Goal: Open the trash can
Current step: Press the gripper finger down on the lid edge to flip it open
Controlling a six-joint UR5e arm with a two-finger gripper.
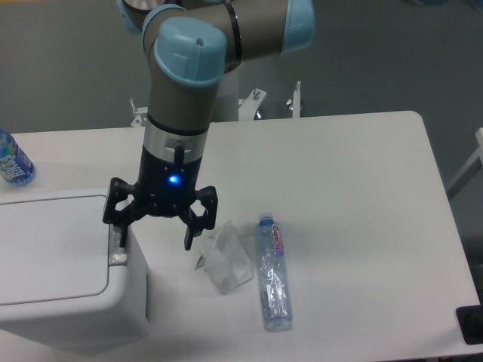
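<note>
The white trash can stands at the front left of the table, its flat lid shut. A small grey push-button sits on its right rim. My gripper hangs over the can's right edge, open, with its jaws spread wide. The left finger is just above the button; I cannot tell if it touches. The right finger hangs beyond the can's side, over the table. The gripper holds nothing.
A crumpled clear plastic bag or carton lies just right of the can. An empty plastic bottle lies beside it. A blue-labelled bottle stands at the far left edge. The white table extends to the right.
</note>
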